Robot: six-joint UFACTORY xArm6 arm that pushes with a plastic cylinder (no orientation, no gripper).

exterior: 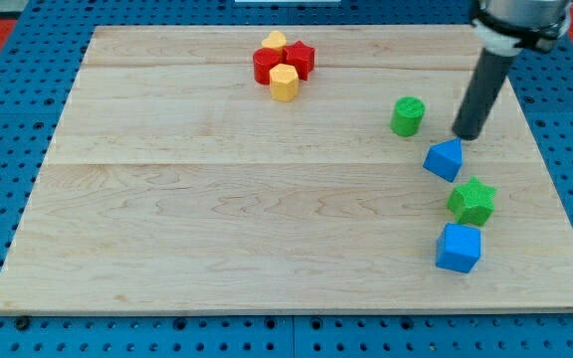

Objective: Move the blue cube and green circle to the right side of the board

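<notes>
The blue cube (459, 248) lies near the board's bottom right. The green circle (407, 116), a short cylinder, stands right of centre in the upper half. My tip (467, 136) rests on the board to the right of the green circle and just above a blue triangular block (445, 159), close to it. The rod rises from the tip toward the view's top right.
A green star (472, 202) lies between the blue triangular block and the blue cube. A cluster of red and yellow blocks (283, 64) sits near the top centre. The wooden board (167, 199) lies on a blue pegboard surface.
</notes>
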